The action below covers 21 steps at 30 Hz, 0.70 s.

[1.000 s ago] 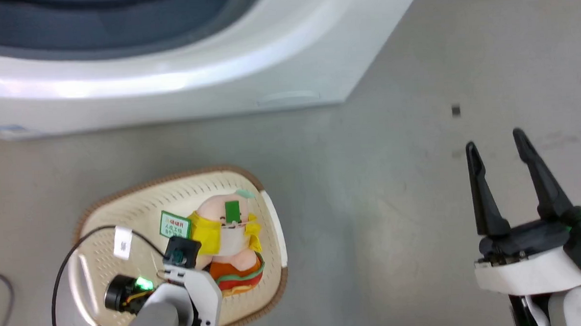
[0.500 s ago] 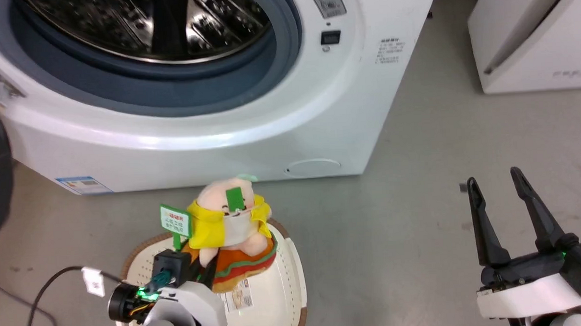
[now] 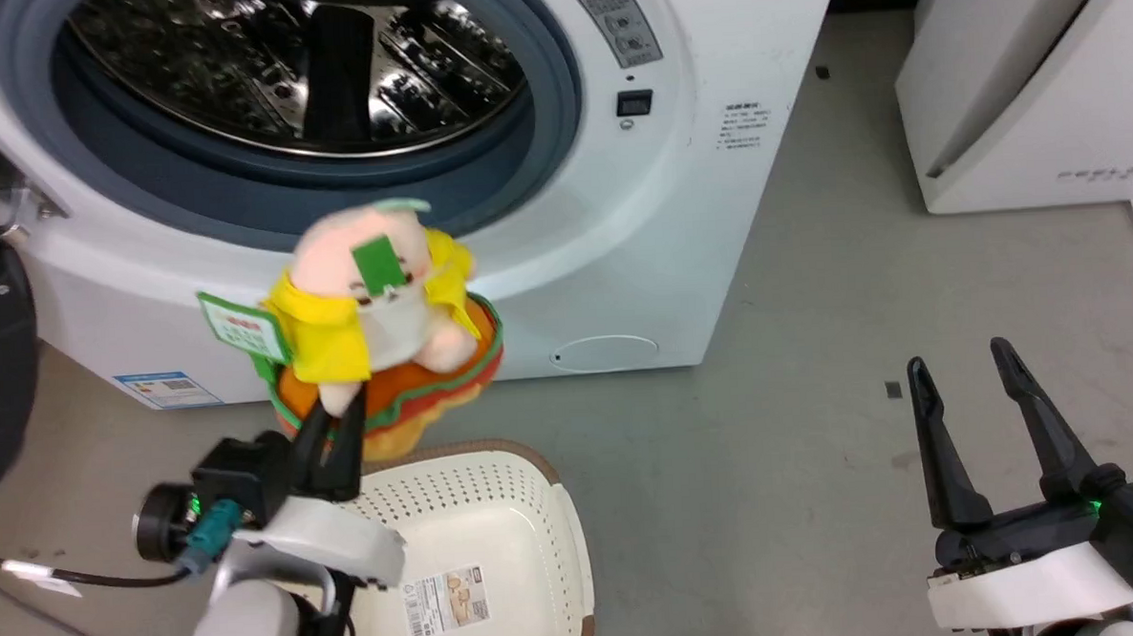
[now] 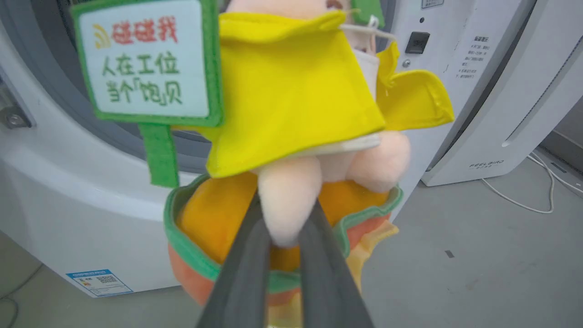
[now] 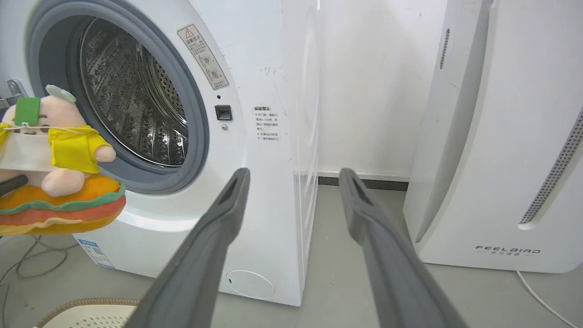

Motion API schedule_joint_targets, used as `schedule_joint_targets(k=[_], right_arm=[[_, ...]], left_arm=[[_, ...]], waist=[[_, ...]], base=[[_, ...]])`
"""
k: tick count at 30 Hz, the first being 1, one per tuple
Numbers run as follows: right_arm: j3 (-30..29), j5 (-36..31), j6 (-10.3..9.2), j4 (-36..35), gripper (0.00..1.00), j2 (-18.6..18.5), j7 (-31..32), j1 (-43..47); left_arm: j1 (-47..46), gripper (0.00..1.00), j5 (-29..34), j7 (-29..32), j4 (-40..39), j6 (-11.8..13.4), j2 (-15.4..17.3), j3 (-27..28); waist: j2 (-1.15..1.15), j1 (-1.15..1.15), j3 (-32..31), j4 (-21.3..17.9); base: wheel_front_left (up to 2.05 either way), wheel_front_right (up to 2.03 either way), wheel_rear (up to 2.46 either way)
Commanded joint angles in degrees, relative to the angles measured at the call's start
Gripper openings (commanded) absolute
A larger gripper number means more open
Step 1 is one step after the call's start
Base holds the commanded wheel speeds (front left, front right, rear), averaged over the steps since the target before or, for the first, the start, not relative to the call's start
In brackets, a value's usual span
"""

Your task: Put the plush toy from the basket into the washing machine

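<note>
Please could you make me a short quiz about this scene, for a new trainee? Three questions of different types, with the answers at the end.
1. Which claw holds the toy, and by what part?
2. The right claw is: A) open and empty; B) shut and empty; C) shut on the toy.
3. True or false: the toy lies in the basket.

Key
1. The left claw, shut on one peach limb of the toy.
2. A.
3. False: the toy hangs clear of the basket, in front of the washer, whose door is open.
</note>
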Motion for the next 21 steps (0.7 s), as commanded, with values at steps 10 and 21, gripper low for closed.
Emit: schedule_joint_targets(k=[10,21], right_arm=[[0.1,0.6,-0.05,-1.8,1.0,0.1,-0.3,-2.6],[1.8,3.0,-0.05,-2.3,1.0,0.1,-0.3,-6.8]], left_arm=[[-18.5,0.0,1.5,5.9,-1.6,-0.1,5.9,2.0],[-42.9,0.0,1.5,18.1,9.5,-2.3,16.9,2.4]], waist=[[0.0,0.01,10.9,-4.0],[0.0,0.01,22.6,-9.7]], base=[[0.0,0.0,0.0],[0.0,0.0,0.0]])
